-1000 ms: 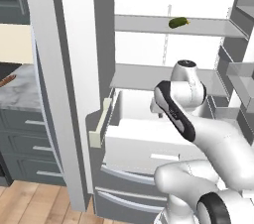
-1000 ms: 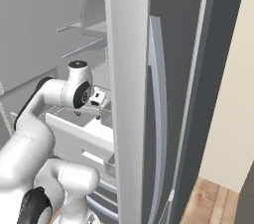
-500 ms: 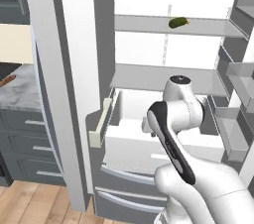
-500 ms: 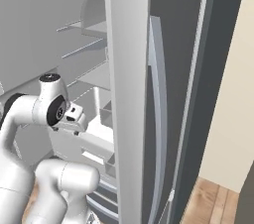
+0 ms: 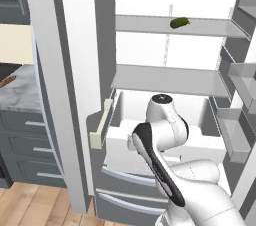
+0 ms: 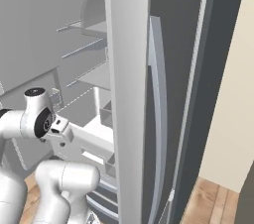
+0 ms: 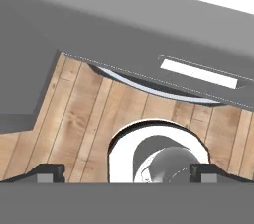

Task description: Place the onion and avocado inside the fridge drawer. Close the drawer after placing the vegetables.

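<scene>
Standing pulled out, fridge drawer [image 5: 150, 137]; contents hidden behind arm.

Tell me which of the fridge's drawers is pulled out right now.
The white fridge drawer just under the lower shelf, its white front sticking forward; the grey freezer drawer fronts below it sit flush and closed.

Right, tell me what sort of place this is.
A simulated home kitchen, it seems: an open fridge with shelves and a pulled-out fridge drawer, grey cabinet drawers under a marble counter, and a wooden floor.
</scene>
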Controlling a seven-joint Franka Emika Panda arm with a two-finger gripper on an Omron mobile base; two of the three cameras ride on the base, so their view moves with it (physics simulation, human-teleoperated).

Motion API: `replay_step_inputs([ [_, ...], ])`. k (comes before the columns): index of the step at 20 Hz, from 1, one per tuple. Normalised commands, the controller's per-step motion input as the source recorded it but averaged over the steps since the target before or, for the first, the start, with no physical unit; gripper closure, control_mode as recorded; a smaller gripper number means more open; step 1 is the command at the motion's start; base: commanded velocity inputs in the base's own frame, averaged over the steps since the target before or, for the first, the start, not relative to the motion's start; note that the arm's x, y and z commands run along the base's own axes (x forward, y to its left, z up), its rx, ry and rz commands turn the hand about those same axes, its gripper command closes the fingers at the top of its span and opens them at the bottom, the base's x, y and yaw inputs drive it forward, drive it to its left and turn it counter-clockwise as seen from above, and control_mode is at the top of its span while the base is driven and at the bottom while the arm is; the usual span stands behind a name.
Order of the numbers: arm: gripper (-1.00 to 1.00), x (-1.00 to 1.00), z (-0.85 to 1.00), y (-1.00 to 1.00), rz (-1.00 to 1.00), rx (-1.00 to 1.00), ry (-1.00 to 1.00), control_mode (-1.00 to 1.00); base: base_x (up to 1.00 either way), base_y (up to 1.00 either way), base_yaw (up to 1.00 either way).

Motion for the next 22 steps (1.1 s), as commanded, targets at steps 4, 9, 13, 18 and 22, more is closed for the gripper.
replay_step_inputs([
  [4, -1.00, 0.35, -0.65, 0.18, 0.05, 0.00, 0.04, -1.00, 0.00, 0.00, 0.00],
  [9, -1.00, 0.54, -0.55, 0.01, 0.06, 0.00, 0.00, -1.00, 0.00, 0.00, 0.00],
  [13, -1.00, 0.80, -0.42, -0.04, 0.05, 0.00, 0.00, -1.00, 0.00, 0.00, 0.00],
  [18, -1.00, 1.00, -0.17, -0.19, 0.03, 0.05, -0.04, -1.00, 0.00, 0.00, 0.00],
  [22, -1.00, 1.00, 0.00, -0.24, 0.04, 0.09, -0.10, -1.00, 0.00, 0.00, 0.00],
])
